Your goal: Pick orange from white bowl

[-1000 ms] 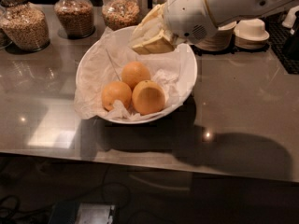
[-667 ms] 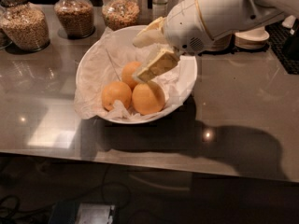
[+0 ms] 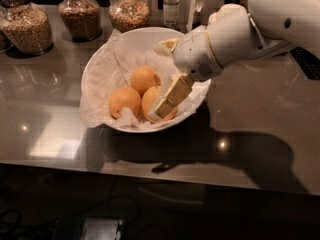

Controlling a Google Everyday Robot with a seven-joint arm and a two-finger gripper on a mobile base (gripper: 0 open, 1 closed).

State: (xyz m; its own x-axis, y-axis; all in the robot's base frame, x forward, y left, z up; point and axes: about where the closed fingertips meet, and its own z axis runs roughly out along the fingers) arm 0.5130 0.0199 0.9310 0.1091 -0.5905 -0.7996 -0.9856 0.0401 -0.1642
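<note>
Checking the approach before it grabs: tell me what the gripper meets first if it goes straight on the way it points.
Most likely the orange at the front right of the white bowl: the open gripper points down-left, its lower finger over it. Whether they touch is unclear.

One high view, angled down, near the counter [image 3: 260, 134], tool [image 3: 157, 82] in white bowl [image 3: 98, 64]
</note>
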